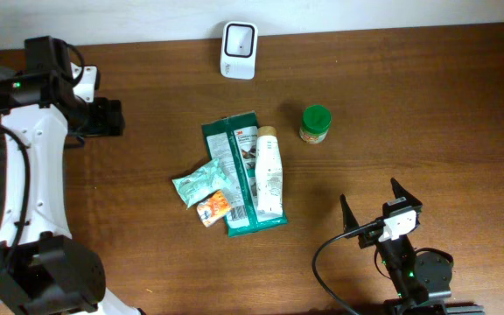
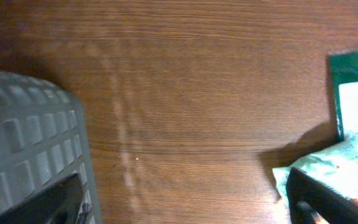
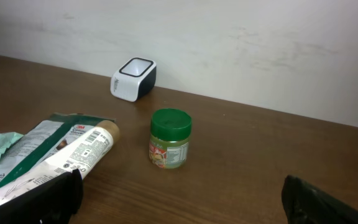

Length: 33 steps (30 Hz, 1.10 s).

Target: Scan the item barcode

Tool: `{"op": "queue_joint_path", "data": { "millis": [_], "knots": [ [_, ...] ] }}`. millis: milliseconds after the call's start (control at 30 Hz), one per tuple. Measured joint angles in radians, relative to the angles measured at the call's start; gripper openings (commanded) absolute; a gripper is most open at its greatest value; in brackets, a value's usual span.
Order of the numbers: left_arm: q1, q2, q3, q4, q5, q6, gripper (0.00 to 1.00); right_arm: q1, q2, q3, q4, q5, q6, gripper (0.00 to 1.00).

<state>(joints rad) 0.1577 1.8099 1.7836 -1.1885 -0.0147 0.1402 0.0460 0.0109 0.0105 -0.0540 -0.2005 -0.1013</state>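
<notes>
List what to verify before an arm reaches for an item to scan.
1. The scanner stands in the open, with nothing in front of it: ok.
2. The left gripper has its jaws apart with nothing between them: ok.
3. The right gripper has its jaws apart with nothing between them: ok.
4. The jar stands upright, apart from the pile: ok.
5. The tube lies on the green packet, so it is not free for a clean pick: not ok.
6. Which way the jar's barcode faces: cannot tell.
</notes>
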Motion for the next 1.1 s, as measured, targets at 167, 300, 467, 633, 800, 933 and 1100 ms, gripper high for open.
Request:
{"op": "queue_joint_path", "data": {
  "millis": [167, 300, 467, 633, 800, 933, 1100],
  "knots": [
    [0.027, 0.0, 0.0, 0.0, -0.011, 0.018, 0.99, 0.0, 0.0, 0.0, 0.0, 0.0, 0.0, 0.98],
    [0.026, 0.0, 0.0, 0.0, -0.053, 0.021, 0.99, 0.0, 0.0, 0.0, 0.0, 0.0, 0.0, 0.99],
    [0.026, 0.0, 0.0, 0.0, -0.068, 0.021, 0.99, 0.0, 0.0, 0.0, 0.0, 0.0, 0.0, 0.98],
    [0.026, 0.0, 0.0, 0.0, -0.072, 0.021, 0.99, 0.0, 0.0, 0.0, 0.0, 0.0, 0.0, 0.98],
    [0.026, 0.0, 0.0, 0.0, -0.071, 0.021, 0.99, 0.0, 0.0, 0.0, 0.0, 0.0, 0.0, 0.98],
    [0.026, 0.0, 0.0, 0.0, -0.071, 0.021, 0.99, 0.0, 0.0, 0.0, 0.0, 0.0, 0.0, 0.98],
    [0.026, 0.0, 0.0, 0.0, -0.071, 0.021, 0.99, 0.0, 0.0, 0.0, 0.018, -0.003, 0.0, 0.98]
  ]
}}
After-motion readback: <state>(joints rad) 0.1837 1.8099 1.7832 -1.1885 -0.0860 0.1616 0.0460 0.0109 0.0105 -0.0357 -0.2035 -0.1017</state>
